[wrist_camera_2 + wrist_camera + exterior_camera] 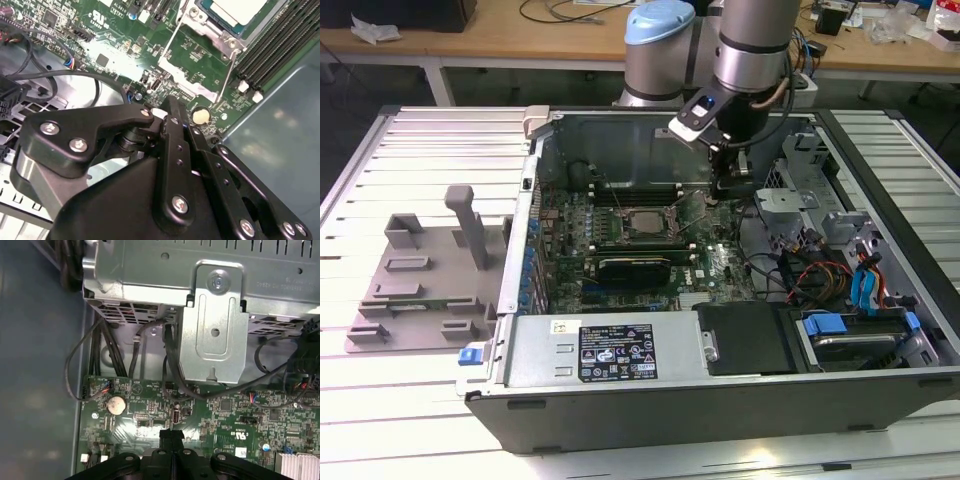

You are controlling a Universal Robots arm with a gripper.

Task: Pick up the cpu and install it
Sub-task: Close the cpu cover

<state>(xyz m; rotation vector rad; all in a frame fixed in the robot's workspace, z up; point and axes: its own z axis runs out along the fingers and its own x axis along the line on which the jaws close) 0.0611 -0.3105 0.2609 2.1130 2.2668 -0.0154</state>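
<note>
Slatted tabletop (420,140) carries an open computer case (620,420) with a green motherboard (720,270) inside. The gripper (720,190) hangs low over the board, jaws pressed together on nothing, just to the exterior view's right of the socket (200,19). The cpu (239,10) is a flat square with a shiny silver-grey top and pale rim, lying in the socket's metal frame. Black label (618,352) on the case; its white print is too small to read.
</note>
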